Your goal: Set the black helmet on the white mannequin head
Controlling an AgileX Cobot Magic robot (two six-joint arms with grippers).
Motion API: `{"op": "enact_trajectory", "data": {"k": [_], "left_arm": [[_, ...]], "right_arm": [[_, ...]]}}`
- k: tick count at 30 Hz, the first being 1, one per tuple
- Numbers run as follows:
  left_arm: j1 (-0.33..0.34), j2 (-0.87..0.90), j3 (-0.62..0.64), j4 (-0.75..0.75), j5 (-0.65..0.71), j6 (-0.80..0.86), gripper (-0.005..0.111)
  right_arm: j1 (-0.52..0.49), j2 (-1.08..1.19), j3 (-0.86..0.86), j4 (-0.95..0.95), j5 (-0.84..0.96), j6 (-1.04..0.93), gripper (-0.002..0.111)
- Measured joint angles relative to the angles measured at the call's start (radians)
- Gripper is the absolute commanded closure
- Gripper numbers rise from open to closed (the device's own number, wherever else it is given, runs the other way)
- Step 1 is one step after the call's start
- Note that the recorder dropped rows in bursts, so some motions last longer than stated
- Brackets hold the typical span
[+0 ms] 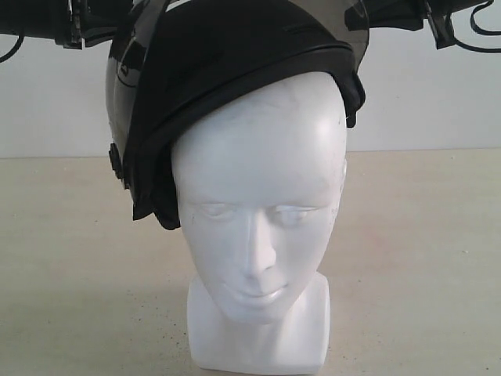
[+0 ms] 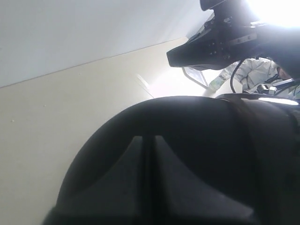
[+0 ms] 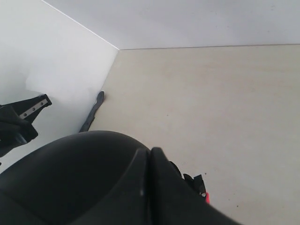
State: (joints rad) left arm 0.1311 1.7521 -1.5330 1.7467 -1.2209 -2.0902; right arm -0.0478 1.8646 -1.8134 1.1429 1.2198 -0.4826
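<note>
The black helmet [image 1: 235,70] sits tilted on top of the white mannequin head [image 1: 258,196], lower on the left of the exterior view, with its smoky visor [image 1: 356,27] raised. The face and the squared base are uncovered. My left arm [image 1: 47,23] and right arm [image 1: 458,23] reach in at the helmet's upper sides, their fingertips hidden there. In the left wrist view my left gripper [image 2: 145,138] is shut, lying against the helmet's dome [image 2: 201,136]. In the right wrist view my right gripper [image 3: 150,151] is shut beside the dome [image 3: 75,173]. Nothing shows between either pair of fingers.
The head stands on a beige table [image 1: 70,274] with a white wall [image 1: 438,102] behind. A strap end with a red tab [image 3: 205,198] hangs by the right fingers. The right arm [image 2: 220,42] shows in the left wrist view. A thin black strip [image 3: 93,112] lies along the wall.
</note>
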Motion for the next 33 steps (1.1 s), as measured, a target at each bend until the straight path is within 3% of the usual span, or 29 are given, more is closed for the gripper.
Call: {"op": "enact_trajectory", "data": {"k": [33], "left_arm": [[-0.099,-0.071,0.021,-0.010,0.011,-0.002,0.102]], "right_arm": [[0.000,-0.019,0.000,0.000,-0.002,0.016,0.108]]}}
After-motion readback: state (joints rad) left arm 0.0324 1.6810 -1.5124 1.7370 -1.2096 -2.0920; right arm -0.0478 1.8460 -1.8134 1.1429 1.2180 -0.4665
